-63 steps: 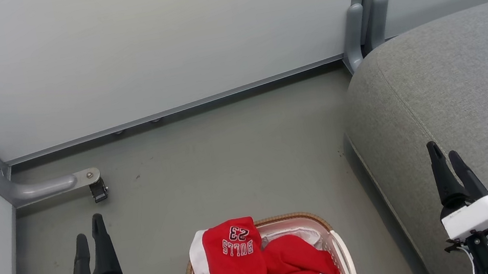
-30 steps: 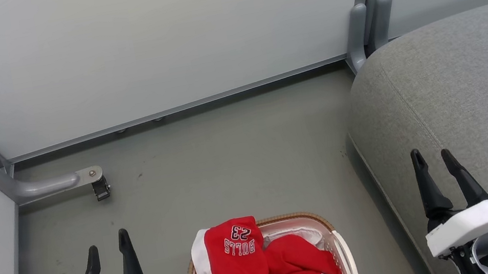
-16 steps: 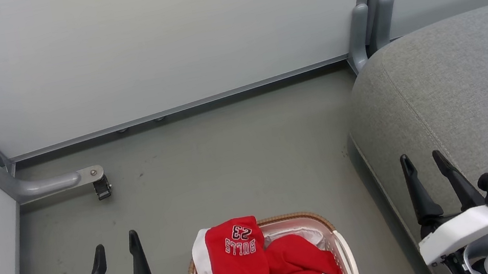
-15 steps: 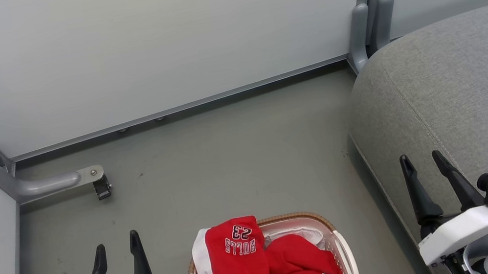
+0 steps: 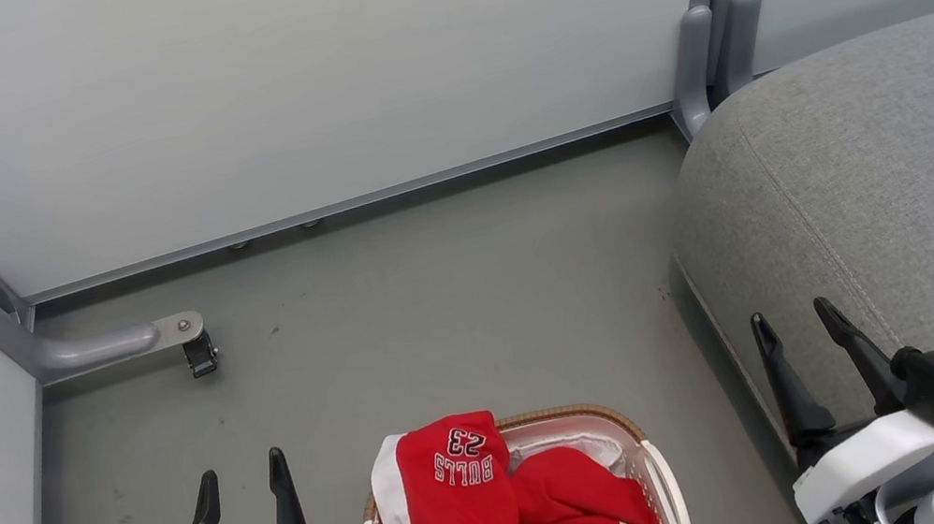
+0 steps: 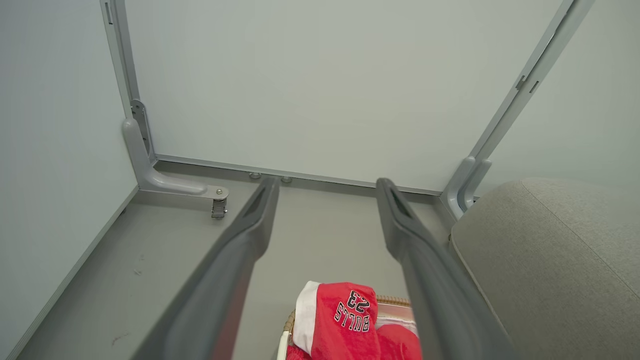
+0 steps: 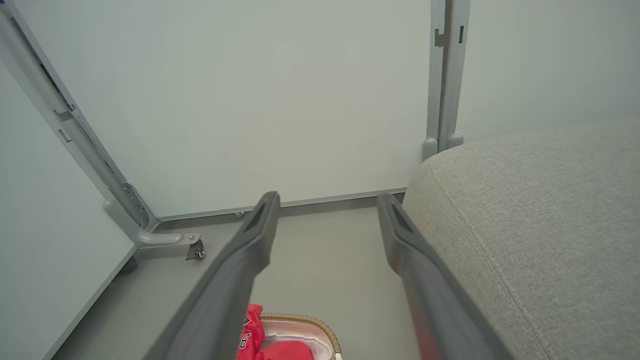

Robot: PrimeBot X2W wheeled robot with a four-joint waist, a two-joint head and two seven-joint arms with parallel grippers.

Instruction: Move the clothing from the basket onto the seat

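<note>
Clothing (image 5: 471,513) in basket (image 5: 589,413) reads "BULLS 23".

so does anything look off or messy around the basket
Only the red BULLS 23 garment: it is draped over the basket's far left rim rather than lying inside. Nothing has spilled onto the floor, and nothing looks damaged.

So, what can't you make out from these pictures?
- Basket: its near half is cut off by the bottom edge in the head view.
- Clothing: bunched up in the head view, so the garment count is unclear; what lies beneath is hidden.
- Seat: runs off the right edge in the head view, so its full extent is unknown.
</note>
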